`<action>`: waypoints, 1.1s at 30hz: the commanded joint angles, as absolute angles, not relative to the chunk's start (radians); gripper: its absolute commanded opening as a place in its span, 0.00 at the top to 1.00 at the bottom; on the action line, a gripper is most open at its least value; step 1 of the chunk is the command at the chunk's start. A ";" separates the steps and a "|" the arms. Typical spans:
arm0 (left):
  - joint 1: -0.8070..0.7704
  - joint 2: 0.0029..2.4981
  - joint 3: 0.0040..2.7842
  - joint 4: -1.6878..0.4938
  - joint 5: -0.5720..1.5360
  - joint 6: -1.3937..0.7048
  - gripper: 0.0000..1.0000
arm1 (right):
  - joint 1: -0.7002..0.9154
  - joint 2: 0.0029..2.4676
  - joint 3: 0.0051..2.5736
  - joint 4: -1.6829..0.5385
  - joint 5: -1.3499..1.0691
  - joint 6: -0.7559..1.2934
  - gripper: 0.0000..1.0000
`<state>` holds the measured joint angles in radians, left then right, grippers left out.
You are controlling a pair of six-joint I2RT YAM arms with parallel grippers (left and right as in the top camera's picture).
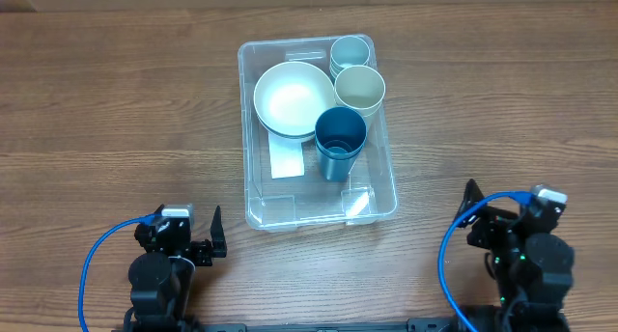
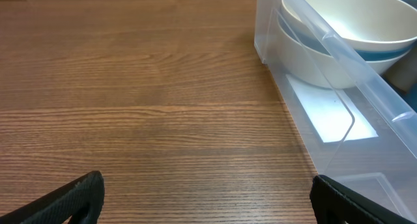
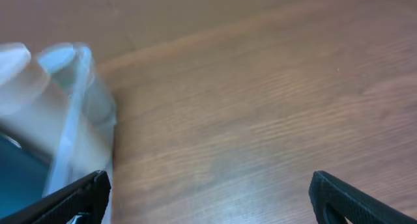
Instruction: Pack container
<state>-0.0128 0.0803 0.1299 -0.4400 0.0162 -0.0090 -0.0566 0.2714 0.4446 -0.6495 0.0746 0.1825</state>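
Note:
The clear plastic container [image 1: 381, 192] sits at the table's middle with a white label on its bottom. In it lie white bowls [image 1: 293, 98], a dark blue cup [image 1: 340, 139], a cream cup [image 1: 360, 89] and a pale blue cup [image 1: 351, 52]. My left gripper [image 1: 201, 237] is open and empty near the front edge, left of the container. My right gripper [image 1: 475, 216] is open and empty at the front right. The left wrist view shows the container wall [image 2: 365, 87] and bowls [image 2: 352, 22]. The right wrist view shows the container's corner [image 3: 78, 107], blurred.
Bare wood table [image 1: 116, 110] lies on both sides of the container. Blue cables loop beside each arm base at the front edge.

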 commanded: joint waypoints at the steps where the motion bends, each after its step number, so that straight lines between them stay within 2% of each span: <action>1: -0.006 0.071 0.126 -0.437 0.027 -0.026 0.00 | -0.051 0.247 0.332 -0.595 0.030 0.179 0.00; 7: -0.006 0.071 0.126 -0.437 0.027 -0.026 0.00 | -0.051 0.234 0.263 -0.558 0.021 0.186 0.00; 13: -0.006 0.071 0.126 -0.437 0.027 -0.027 0.00 | -0.051 0.088 0.221 -0.562 0.020 0.186 0.00; 22: -0.006 0.071 0.126 -0.437 0.027 -0.027 0.00 | -0.051 0.002 0.158 -0.584 0.021 0.186 0.00; 33: -0.006 0.071 0.126 -0.437 0.027 -0.027 0.00 | -0.052 0.003 0.152 -0.573 0.021 0.185 0.00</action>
